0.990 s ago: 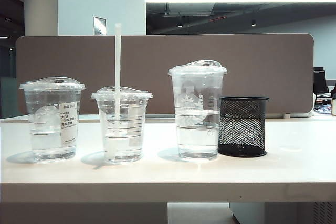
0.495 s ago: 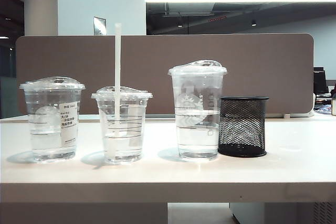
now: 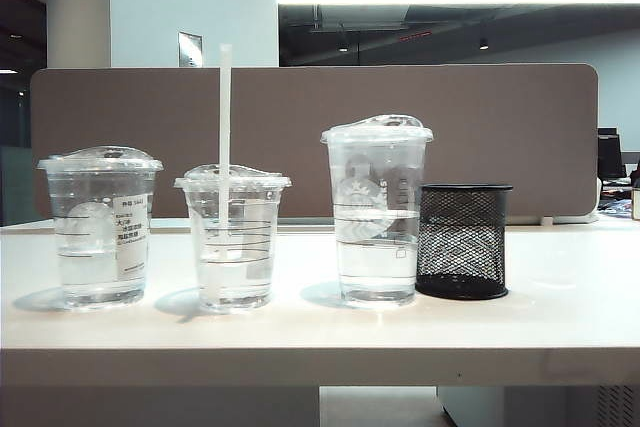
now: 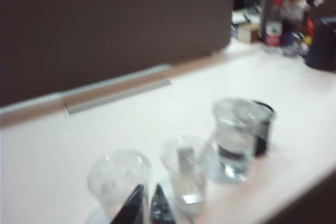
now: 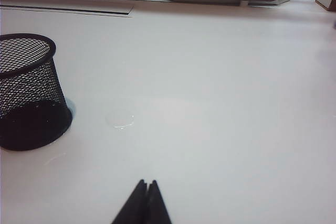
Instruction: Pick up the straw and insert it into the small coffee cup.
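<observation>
The straw (image 3: pixel 224 107) stands upright in the small coffee cup (image 3: pixel 232 247), the middle and shortest of three clear lidded cups, and rises well above its lid. No gripper shows in the exterior view. In the blurred left wrist view, my left gripper (image 4: pixel 148 190) hovers above and on the near side of the cups, its tips a little apart with nothing between them; the small coffee cup (image 4: pixel 184 182) with the straw (image 4: pixel 185 157) lies just beyond. My right gripper (image 5: pixel 146 183) is shut and empty over bare table, away from the cups.
A wider labelled cup (image 3: pixel 100 232) stands left of the small one, the tallest cup (image 3: pixel 376 212) right of it, then a black mesh holder (image 3: pixel 463 242). All sit on the white table (image 3: pixel 560 317) before a brown partition (image 3: pixel 500 117). Bottles (image 4: pixel 273 24) stand far back.
</observation>
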Available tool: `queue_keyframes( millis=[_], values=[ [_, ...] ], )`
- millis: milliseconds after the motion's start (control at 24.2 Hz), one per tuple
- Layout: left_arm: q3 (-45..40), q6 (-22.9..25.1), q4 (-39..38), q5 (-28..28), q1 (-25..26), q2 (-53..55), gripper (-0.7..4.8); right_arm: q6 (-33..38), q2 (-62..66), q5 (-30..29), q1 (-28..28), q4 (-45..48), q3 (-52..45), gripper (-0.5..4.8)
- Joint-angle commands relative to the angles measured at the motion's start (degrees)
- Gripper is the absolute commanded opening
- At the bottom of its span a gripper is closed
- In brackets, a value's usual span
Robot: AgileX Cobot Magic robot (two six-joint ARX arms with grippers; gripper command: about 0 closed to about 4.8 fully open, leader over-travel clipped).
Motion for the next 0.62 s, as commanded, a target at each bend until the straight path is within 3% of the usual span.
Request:
queue_keyframes(
  millis=[41,124,248,454,619],
  values=[
    [-9.38,0.22,16.37,-3.61,1.84,0.11,0.21,0.13,-0.04,-0.04,0.04,0.7,-0.28,-0.08],
    [-16.44,-0.46,24.2,-6.64,3.3,0.11,0.21,0.13,-0.04,-0.07,0.04,0.68,-0.28,-0.08],
    [-31.08,-9.38,36.02,-15.06,5.33,0.07,0.21,0.13,-0.04,-0.04,0.07,0.7,-0.28,-0.08],
    [-38.07,-10.21,36.41,-16.83,5.73,-1.22,0.21,0.13,-0.04,-0.02,0.07,0.68,-0.28,-0.08],
    [-39.06,-7.69,28.55,-16.65,7.74,-1.16,0.21,0.13,-0.04,-0.04,0.07,0.7,-0.26,-0.08]
  ],
)
